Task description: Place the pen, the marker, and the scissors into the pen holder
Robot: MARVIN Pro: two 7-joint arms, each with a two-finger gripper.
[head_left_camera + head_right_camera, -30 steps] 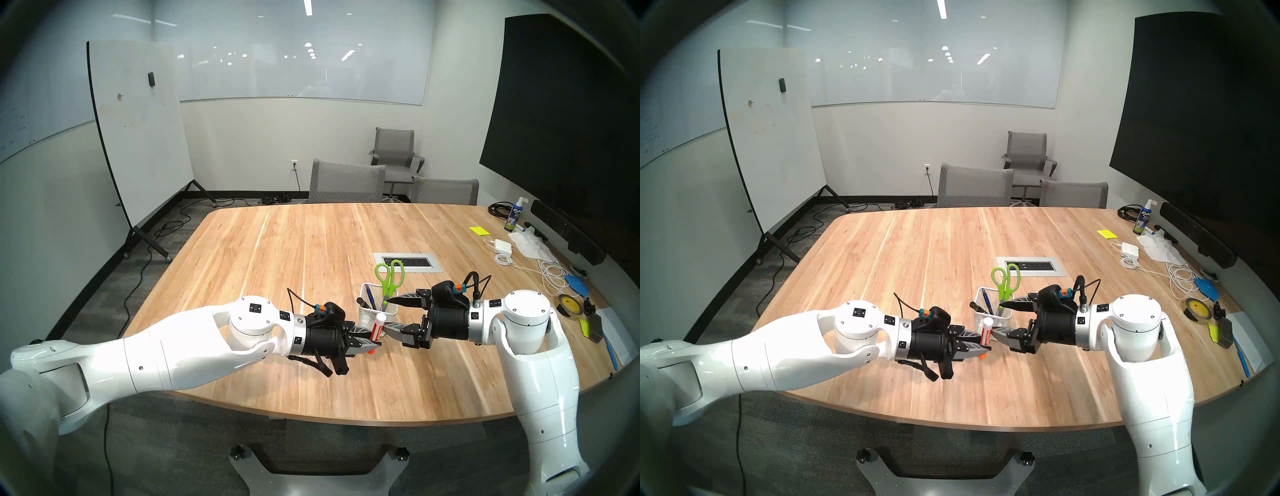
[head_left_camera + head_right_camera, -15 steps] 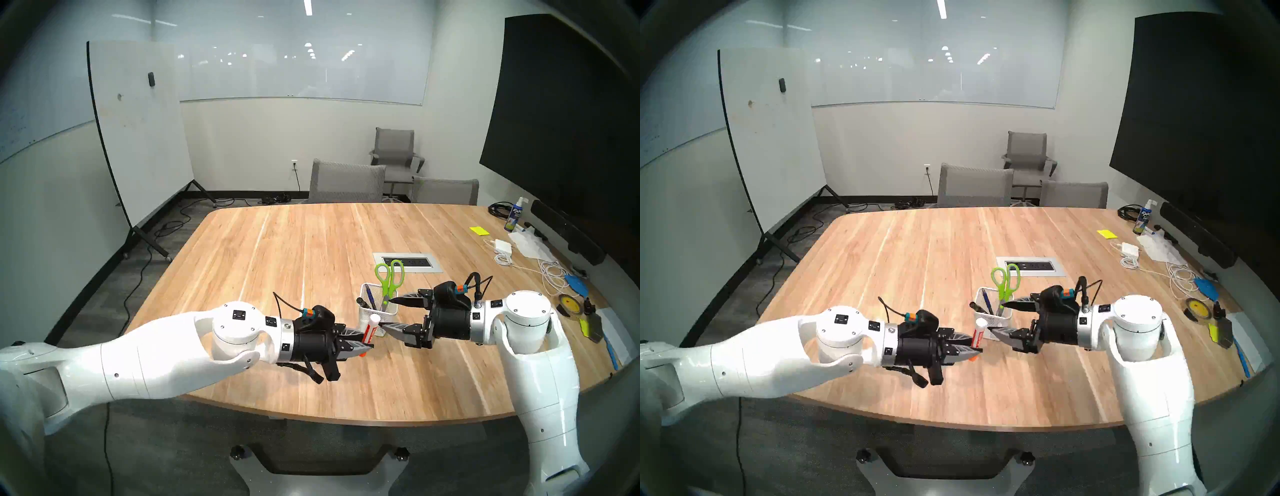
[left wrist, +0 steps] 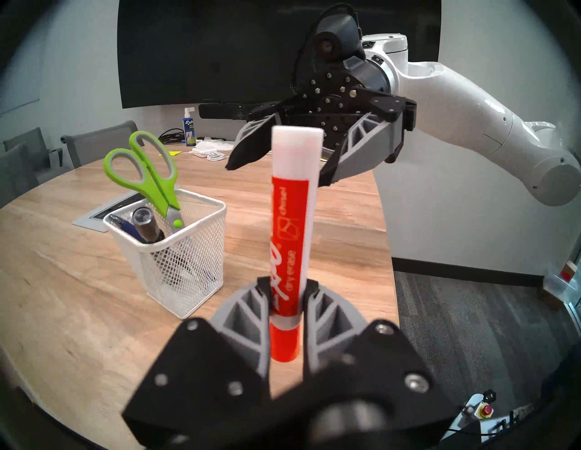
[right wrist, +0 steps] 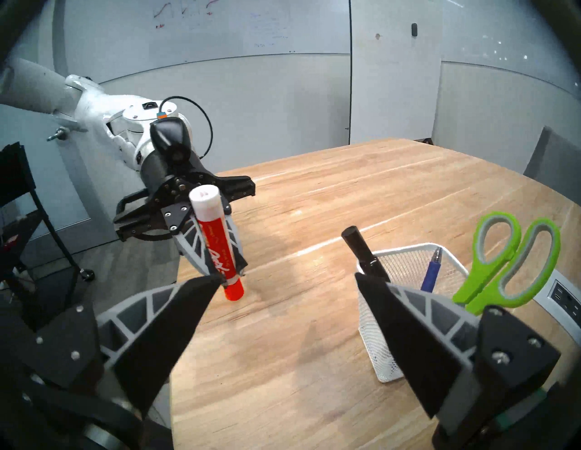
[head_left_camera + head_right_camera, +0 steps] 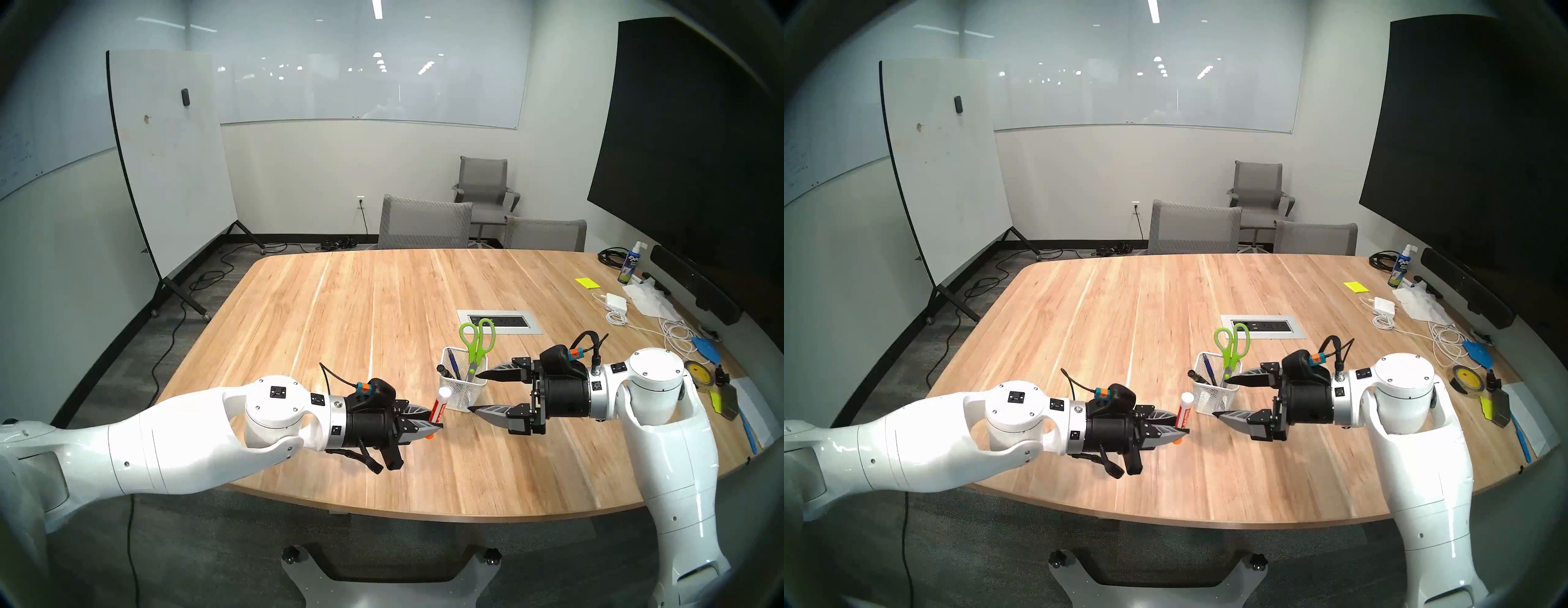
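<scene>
**Red marker held beside the holder**

Left gripper [image 5: 432, 423] clamps a red-and-white marker [image 5: 438, 409] upright, lower centre, just left of the white mesh pen holder [image 5: 462, 392]. Blue pen [image 5: 453, 366] and green scissors [image 5: 477, 343] stand inside it. Right gripper [image 5: 481, 392] gapes wide, empty, beside the holder.

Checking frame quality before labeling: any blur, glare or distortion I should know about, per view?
Head views: sharp, fisheye bends the table edge, ceiling lights glare on the glass wall. Left wrist: red marker fairly crisp, left gripper base blurred up close. Right wrist: right gripper fingers soft, pen holder clear.
</scene>
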